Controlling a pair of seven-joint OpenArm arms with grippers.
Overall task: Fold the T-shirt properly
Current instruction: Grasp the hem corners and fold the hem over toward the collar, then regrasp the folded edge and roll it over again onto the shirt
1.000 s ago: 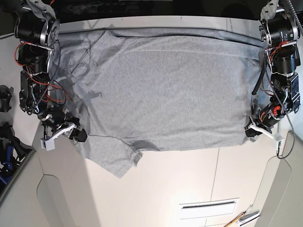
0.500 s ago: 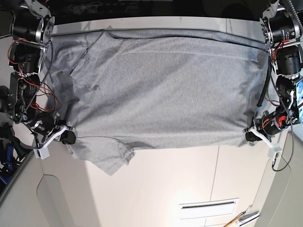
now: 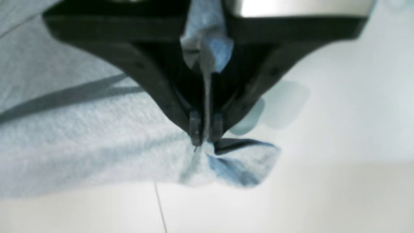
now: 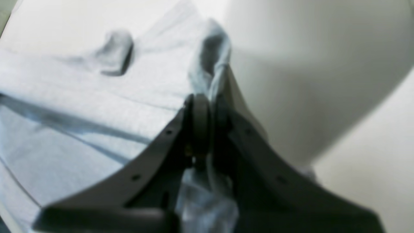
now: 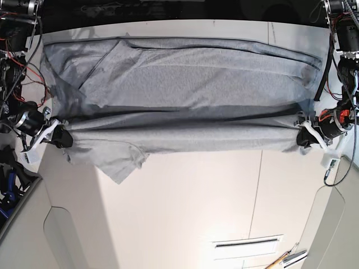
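Note:
The heather-grey T-shirt (image 5: 185, 84) lies plain side up across the far half of the white table. Its near edge is lifted and stretched into a taut band (image 5: 185, 137) between both grippers. My left gripper (image 5: 305, 136) at the right of the base view is shut on the shirt's corner (image 3: 226, 161); in the left wrist view (image 3: 204, 140) cloth is pinched between the fingertips. My right gripper (image 5: 60, 137) at the left of the base view is shut on the other corner, with cloth bunched between the fingertips in the right wrist view (image 4: 207, 97). A sleeve (image 5: 120, 162) hangs down near it.
The white table (image 5: 196, 207) runs toward the near edge, with a seam line and a slot (image 5: 247, 244). A tool with a wooden handle (image 5: 286, 259) lies at the near right. Cables hang beside both arms at the table's sides.
Both grippers have lifted the shirt's near edge and drawn outward and toward the far side. The edge now spans taut above the lower layer, and the sleeve has followed upward.

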